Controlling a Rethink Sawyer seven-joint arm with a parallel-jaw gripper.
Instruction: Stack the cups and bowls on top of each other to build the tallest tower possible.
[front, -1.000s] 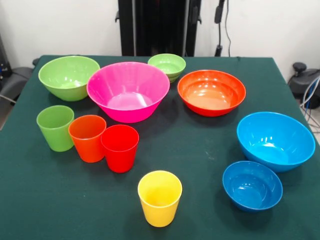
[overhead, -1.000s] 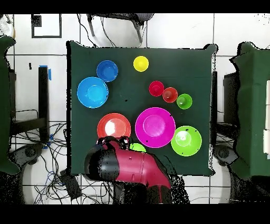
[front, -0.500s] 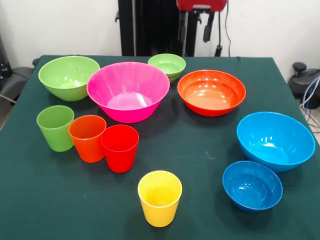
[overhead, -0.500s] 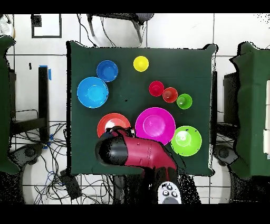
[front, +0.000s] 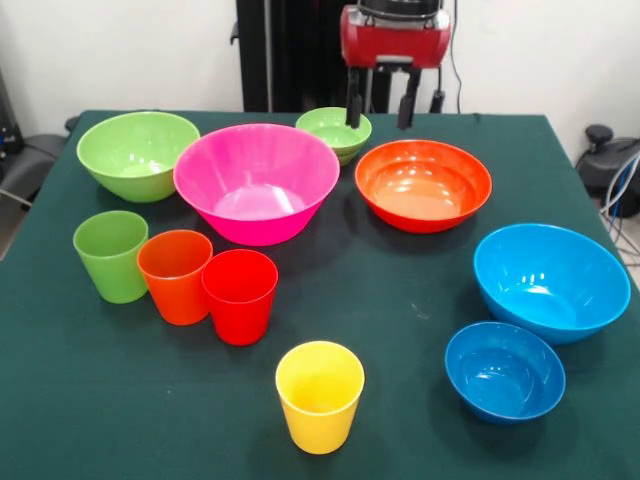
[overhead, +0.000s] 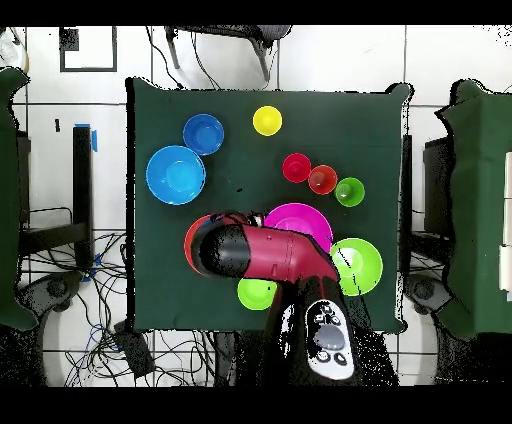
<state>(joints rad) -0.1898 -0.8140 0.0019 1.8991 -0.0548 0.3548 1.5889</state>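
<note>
We hold the gripper (front: 379, 112), fingers (front: 353, 108) spread wide and empty, above the far orange bowl (front: 423, 184). Nothing is stacked; next, we descend and grasp a first piece.

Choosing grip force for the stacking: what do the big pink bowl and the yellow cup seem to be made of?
Big pink bowl: probably hard plastic, glossy; light glares on its inside and the rim is thin and even. Yellow cup: probably plastic too, with a duller, satin look; solid colour, thin wall, only soft sheen.
</note>
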